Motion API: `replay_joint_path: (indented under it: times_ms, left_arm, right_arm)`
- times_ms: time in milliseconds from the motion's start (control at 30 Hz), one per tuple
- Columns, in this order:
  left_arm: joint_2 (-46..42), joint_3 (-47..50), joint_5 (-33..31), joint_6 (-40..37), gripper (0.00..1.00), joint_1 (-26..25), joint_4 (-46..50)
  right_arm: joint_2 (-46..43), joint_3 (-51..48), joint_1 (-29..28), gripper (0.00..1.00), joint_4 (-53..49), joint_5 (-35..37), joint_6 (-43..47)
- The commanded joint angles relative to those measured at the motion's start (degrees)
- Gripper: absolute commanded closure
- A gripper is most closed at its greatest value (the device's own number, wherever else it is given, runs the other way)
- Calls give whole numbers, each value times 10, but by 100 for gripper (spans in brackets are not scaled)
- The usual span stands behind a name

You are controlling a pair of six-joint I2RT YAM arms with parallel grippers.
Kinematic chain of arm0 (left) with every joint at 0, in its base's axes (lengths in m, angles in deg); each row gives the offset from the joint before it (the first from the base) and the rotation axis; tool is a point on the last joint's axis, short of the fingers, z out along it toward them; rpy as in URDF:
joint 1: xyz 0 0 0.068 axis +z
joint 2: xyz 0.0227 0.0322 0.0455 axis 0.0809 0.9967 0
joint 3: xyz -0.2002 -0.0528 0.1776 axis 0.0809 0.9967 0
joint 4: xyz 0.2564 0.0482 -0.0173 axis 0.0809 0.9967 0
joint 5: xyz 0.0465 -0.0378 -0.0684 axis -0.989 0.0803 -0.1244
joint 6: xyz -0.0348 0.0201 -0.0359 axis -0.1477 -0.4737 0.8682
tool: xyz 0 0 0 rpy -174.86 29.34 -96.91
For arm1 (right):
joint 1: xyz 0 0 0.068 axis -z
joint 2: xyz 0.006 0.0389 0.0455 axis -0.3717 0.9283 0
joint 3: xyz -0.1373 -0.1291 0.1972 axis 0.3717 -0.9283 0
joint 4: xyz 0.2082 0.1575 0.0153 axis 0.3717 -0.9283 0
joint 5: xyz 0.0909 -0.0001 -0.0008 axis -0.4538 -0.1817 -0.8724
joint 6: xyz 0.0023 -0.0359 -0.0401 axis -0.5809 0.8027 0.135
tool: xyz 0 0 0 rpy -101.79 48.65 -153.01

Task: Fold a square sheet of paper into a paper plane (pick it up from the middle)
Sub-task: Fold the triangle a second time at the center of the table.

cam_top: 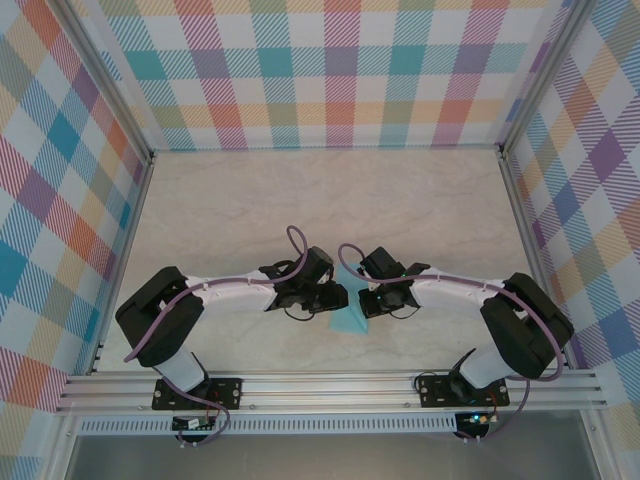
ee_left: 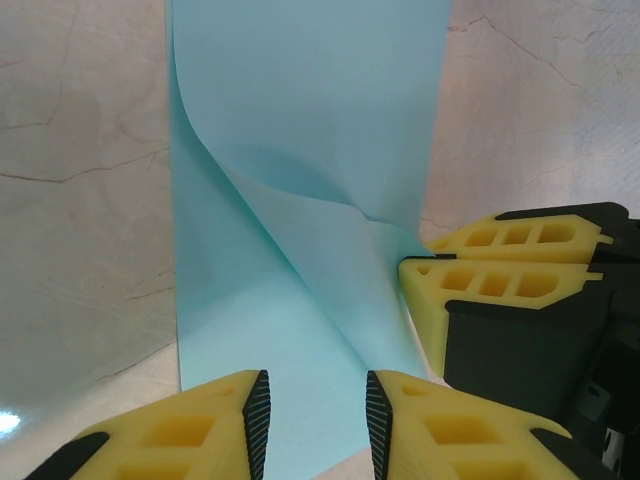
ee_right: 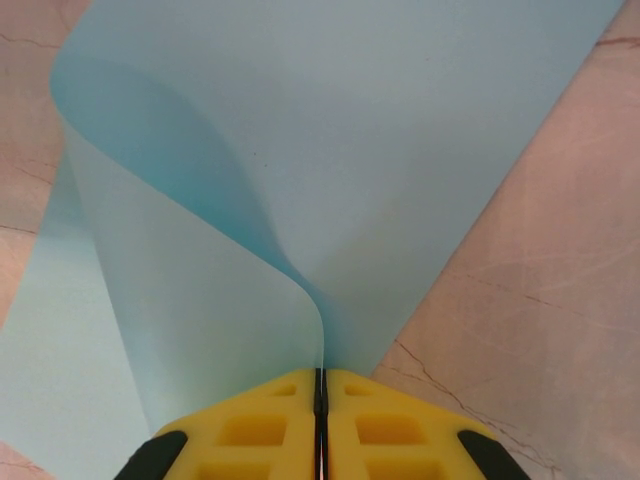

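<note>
Bare table (cam_top: 300,200) lies all round the paper (cam_top: 348,320); the right pincer (ee_right: 320,380) pinches its curled-over edge, the left pincer (ee_left: 315,405) part-spread above it.

Bright even light, soft shadows, sharp focus, faint table glare

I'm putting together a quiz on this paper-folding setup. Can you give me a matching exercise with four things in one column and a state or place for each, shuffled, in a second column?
Things:
1. left gripper with yellow fingers
2. right gripper with yellow fingers
3. thin light-blue square sheet of paper
4. pale marbled tabletop

States:
A. pinched shut on the sheet's edge
B. curled up off the surface on one side
C. jaws apart, over the sheet
D. lies flat beneath the sheet

Pairs: 1-C, 2-A, 3-B, 4-D
</note>
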Motion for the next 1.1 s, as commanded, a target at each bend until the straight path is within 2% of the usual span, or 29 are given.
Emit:
replay_joint_path:
  times_ms: [0,700,933,1067]
  left_arm:
    - [10,-14,-1,-6,67,-11,16]
    - [6,-14,-5,-10,67,-12,23]
    - [-12,-21,-11,-16,67,-12,34]
    - [-24,-25,-26,-17,68,-12,46]
  right_arm:
    - [-16,15,3,90,-12,5,-2]
    - [44,31,3,90,-21,8,8]
    - [10,27,3,90,-29,3,7]
    - [-19,16,3,90,-18,-24,10]
